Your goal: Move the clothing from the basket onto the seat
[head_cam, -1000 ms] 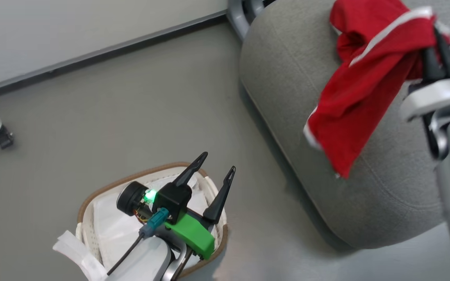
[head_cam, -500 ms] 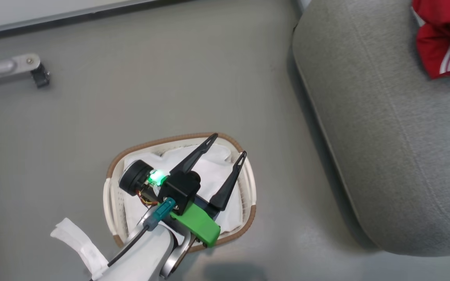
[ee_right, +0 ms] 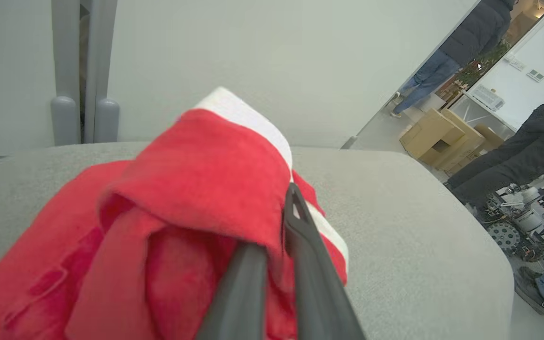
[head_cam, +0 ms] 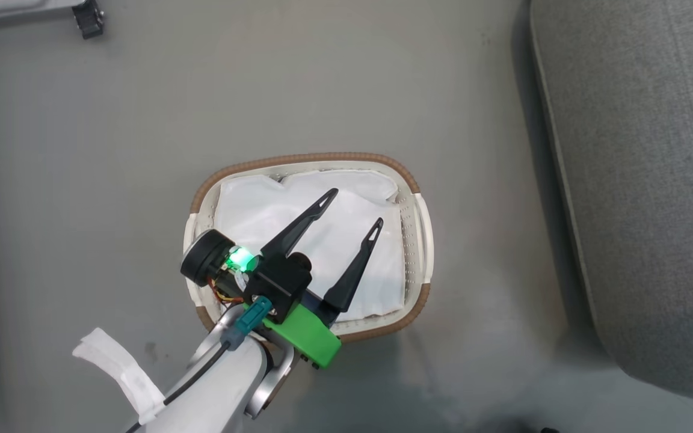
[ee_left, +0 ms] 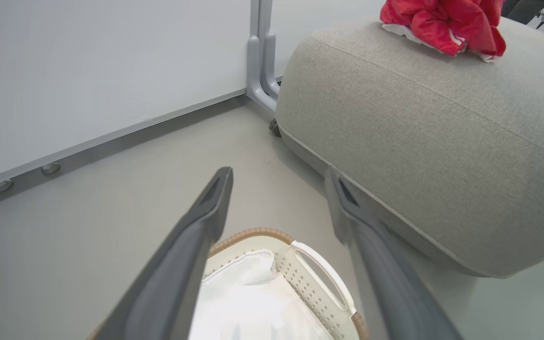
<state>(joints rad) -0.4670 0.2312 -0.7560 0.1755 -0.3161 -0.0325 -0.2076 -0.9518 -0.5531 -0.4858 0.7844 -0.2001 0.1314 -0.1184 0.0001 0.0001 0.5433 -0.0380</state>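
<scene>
Your left claw (head_cam: 354, 208) hangs wide open just above the basket (head_cam: 322, 157). The basket sits on the floor with a white sheet (head_cam: 250, 210) inside. The seat (head_cam: 641, 180) is to its right, a strip of floor between them. Your right claw (ee_right: 276, 226) is pinched narrow on the red clothing (ee_right: 196, 189), bunched on top of the seat. People's legs (ee_right: 423, 80) show at far right, in the wrist view.
</scene>
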